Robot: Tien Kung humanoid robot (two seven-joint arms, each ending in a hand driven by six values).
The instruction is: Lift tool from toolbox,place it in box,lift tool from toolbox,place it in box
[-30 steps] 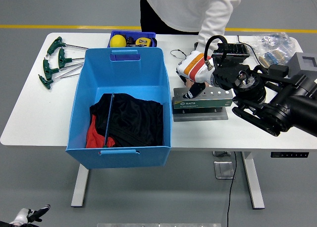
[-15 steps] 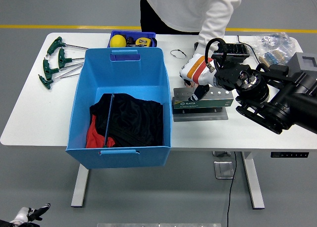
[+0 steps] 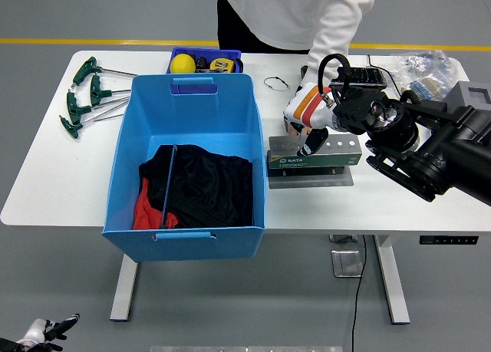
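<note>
The green toolbox (image 3: 313, 161) stands on a grey plate just right of the big blue box (image 3: 188, 106). My right hand (image 3: 307, 114), in a white and orange glove, hangs over the toolbox's left end and points down at its top. A small dark part (image 3: 311, 145) shows under the hand, touching the toolbox top; I cannot tell whether it is a tool. The blue box holds black and red cloth (image 3: 201, 187). My left hand (image 3: 42, 330) rests low at the bottom left corner, below the table.
A person stands at the far side, one white sleeve (image 3: 331, 37) reaching down right behind my right hand. Green T-handle keys (image 3: 86, 95) lie at the far left. A small blue tray (image 3: 205, 59) with a yellow ball sits behind the box. Bags (image 3: 420, 72) lie at the far right.
My right hand has shifted a little to the right and down along the toolbox's left end. The toolbox, the box and the person's sleeve have stayed put.
</note>
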